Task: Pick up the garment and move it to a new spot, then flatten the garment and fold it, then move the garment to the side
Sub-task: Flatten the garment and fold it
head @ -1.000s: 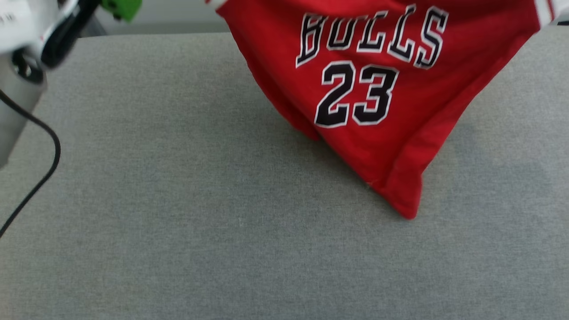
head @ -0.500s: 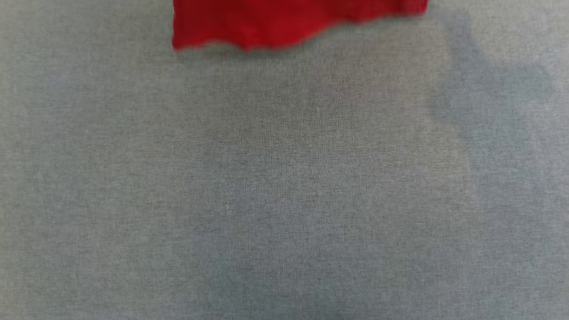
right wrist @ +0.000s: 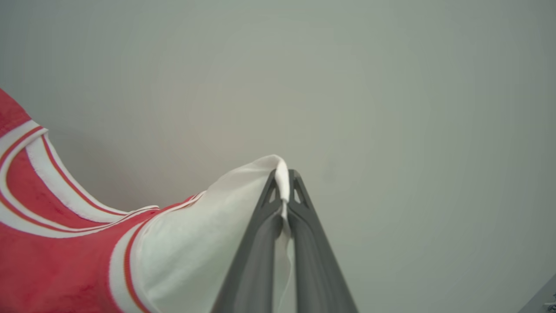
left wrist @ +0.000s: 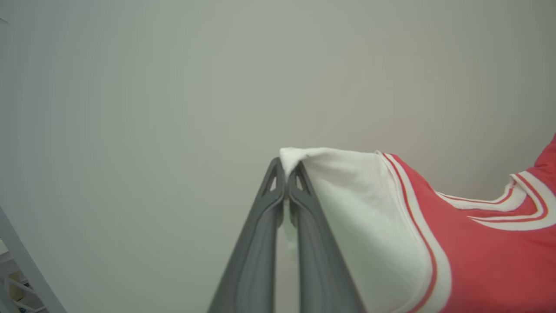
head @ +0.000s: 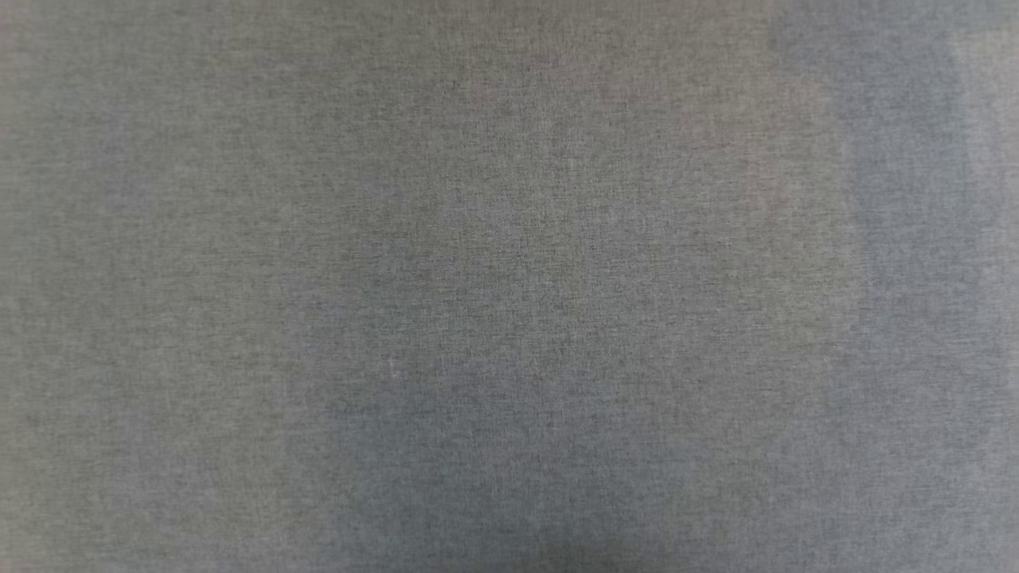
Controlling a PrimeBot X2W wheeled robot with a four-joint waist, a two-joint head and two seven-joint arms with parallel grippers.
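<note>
Garment (left wrist: 478,261) hangs in the air, strung between both arms against a pale wall (left wrist: 173,87). Red body, striped collar trim (left wrist: 521,208) dipping in the middle, so the span looks slack rather than taut. Left gripper (left wrist: 286,167): fingers pressed together on the tip of one white sleeve (left wrist: 360,208), a small tuft of cloth poking out above the fingertips. Right gripper (right wrist: 284,178): same story, fingers closed on a thin fold at the edge of the other white sleeve (right wrist: 195,243), cloth trailing down between them. Head view looks down on grey table top (head: 509,286), faint shadows across it. Judged step: carrying the shirt to a new spot before laying it flat. Risks: both holds are shallow, at the very sleeve ends, so a quick swing or the arms drawing too far apart could tug a sleeve free; one lost corner would leave the shirt dangling from the other arm and landing in a heap. Lowering with the middle slack could set it down creased or with the hem folded under.
</note>
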